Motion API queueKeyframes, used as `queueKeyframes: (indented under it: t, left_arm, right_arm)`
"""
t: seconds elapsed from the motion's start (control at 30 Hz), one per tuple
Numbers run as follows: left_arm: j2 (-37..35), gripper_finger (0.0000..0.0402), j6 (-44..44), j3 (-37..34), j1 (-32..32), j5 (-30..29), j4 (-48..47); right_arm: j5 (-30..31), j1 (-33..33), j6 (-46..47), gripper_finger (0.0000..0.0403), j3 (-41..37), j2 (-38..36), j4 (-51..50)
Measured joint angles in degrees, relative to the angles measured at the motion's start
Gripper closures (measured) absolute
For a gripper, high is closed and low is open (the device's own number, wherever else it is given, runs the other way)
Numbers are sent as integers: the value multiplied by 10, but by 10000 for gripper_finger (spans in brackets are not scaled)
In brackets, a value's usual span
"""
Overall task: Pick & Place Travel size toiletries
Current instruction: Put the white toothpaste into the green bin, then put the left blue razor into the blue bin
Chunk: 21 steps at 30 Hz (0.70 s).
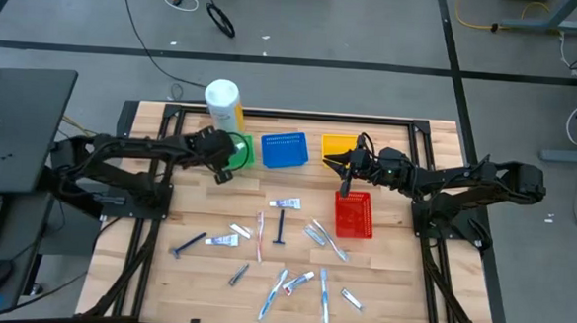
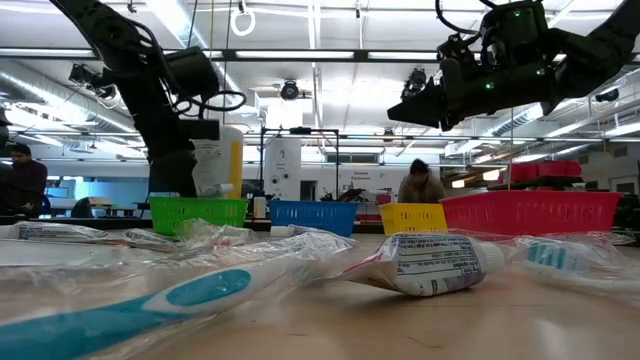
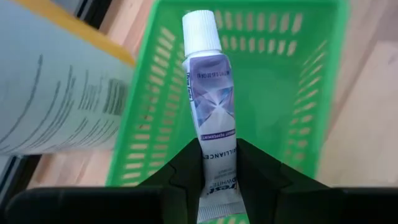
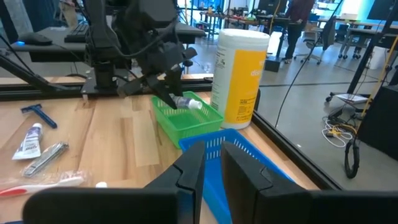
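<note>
The wooden tabletop (image 1: 401,276) fills the overhead shot, with both dark arms reaching in from 9 and 3 o'clock. At about 11 o'clock sits a big white-and-yellow bottle (image 1: 223,103), right next to the green basket (image 1: 241,151). Going clockwise along the far edge you get the blue basket (image 1: 283,149), the yellow basket (image 1: 337,145), then the red basket (image 1: 354,214) a bit nearer the middle.

The left hand (image 3: 219,163) is over the green basket, its fingers clamped on the crimped end of a small white-and-silver tube (image 3: 209,99), cap pointing out over the basket's inside. From the right wrist camera you can see that tube hanging just above the basket rim, tilted.

The right hand (image 4: 212,163) hovers high at the near edge of the yellow basket, holding nothing; its fingers are nearly together with only a thin gap.

The rest of the toiletries are scattered over the near half of the tabletop, roughly 5 to 7 o'clock: a dark blue razor (image 1: 280,226) near the centre, another razor (image 1: 188,244) at 7-ish, a pinkish toothbrush (image 1: 260,233) just beside the centre razor, a few blue toothbrushes (image 1: 272,295) at 6, and small tubes (image 1: 285,204) dotted around
</note>
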Motion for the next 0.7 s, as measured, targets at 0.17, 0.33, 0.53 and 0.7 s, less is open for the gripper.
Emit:
queueKeyframes:
  t: [0.17,0.33,0.53,0.7]
  left_arm:
    - [18,306,12,0,23,13,1]
    - [43,290,19,0,37,26,-1]
    - [50,236,20,1,38,14,-1]
    - [31,201,35,2,38,6,-2]
  right_arm:
    - [0,0,0,343,0,0,-1]
    - [-5,0,-1,343,0,0,-2]
    - [-17,0,-5,341,0,0,-10]
    - [-41,1,2,315,0,0,-13]
